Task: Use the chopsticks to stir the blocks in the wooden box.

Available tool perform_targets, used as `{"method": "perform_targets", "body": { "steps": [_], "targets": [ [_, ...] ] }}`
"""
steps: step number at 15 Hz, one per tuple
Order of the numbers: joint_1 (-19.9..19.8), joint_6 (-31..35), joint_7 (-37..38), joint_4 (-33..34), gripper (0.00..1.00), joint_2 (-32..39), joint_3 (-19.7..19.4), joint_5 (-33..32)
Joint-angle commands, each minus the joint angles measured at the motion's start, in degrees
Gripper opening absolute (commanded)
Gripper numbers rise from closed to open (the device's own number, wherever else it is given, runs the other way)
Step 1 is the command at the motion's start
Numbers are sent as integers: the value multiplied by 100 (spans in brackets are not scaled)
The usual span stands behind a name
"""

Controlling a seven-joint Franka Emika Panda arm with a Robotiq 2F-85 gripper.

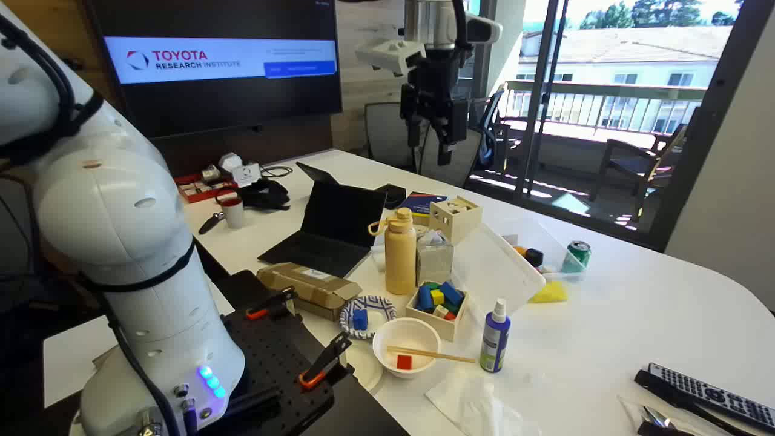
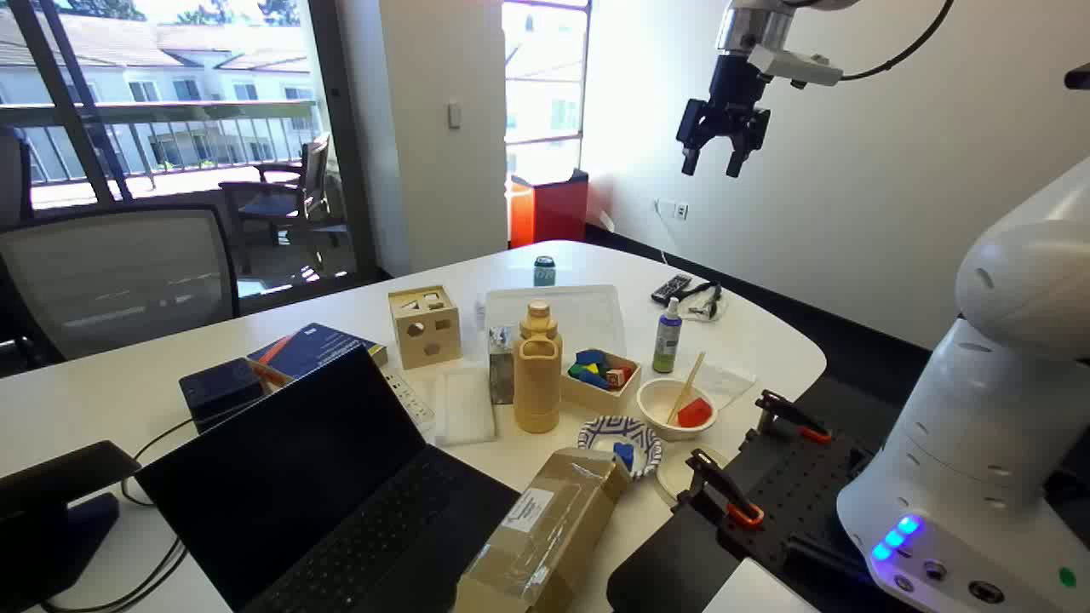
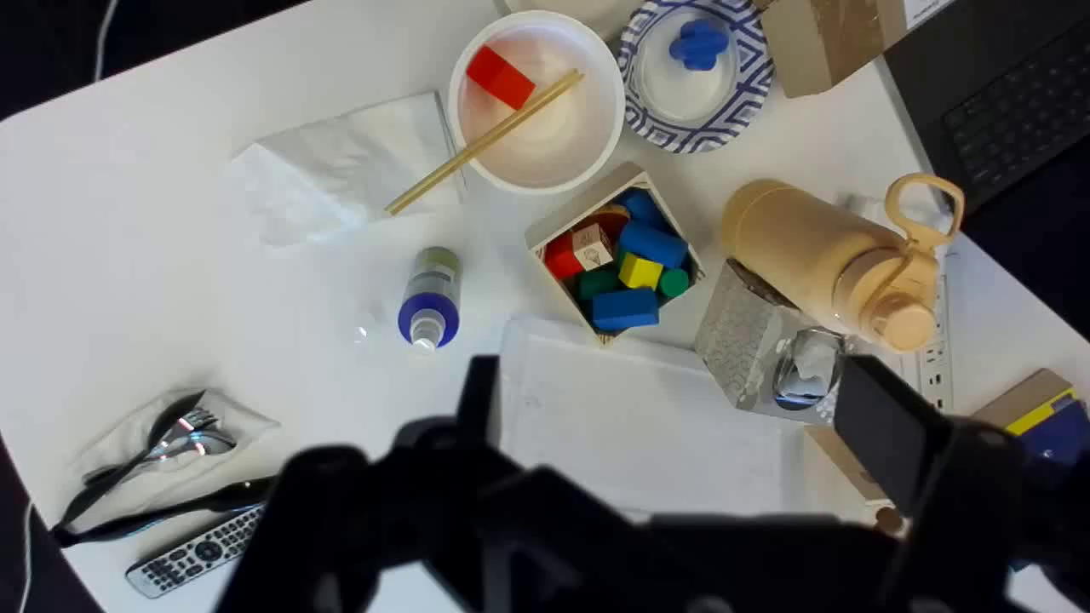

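Observation:
The thin pale chopsticks [image 3: 485, 140] lie together, leaning over the rim of the white bowl [image 3: 603, 157]; they also show in both exterior views [image 1: 433, 353] [image 2: 686, 387]. A red block [image 3: 501, 77] lies in the bowl beside them. The light wooden box [image 3: 582, 202] stands next to the bowl and shows in both exterior views [image 1: 447, 329] [image 2: 592, 398]. It is filled with blue, green, red and yellow blocks [image 3: 640, 271]. My gripper [image 3: 681, 409] is open and empty, high above the table in both exterior views [image 1: 430, 151] [image 2: 711, 172], apart from everything.
The tall yellow bottle [image 3: 792, 238] and a grey box [image 3: 741, 340] stand beside the wooden box. A spray bottle [image 3: 430, 298] stands near the bowl. A patterned plate [image 3: 643, 94] holds a blue block. A clear plastic lid [image 3: 630, 417], laptop [image 1: 339, 224] and cardboard box [image 1: 309, 284] are nearby.

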Motion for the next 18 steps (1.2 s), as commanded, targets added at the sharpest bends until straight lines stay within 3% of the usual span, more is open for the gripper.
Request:
{"method": "perform_targets", "body": {
  "steps": [1,6,13,18],
  "targets": [
    [-96,-13,-38,11,100,12,85,45],
    [-96,-12,-38,11,100,12,85,45],
    [-509,2261,1929,-1140,100,649,627,-287],
    [-645,3609,2947,-1419,100,1780,639,-57]
  ]
}}
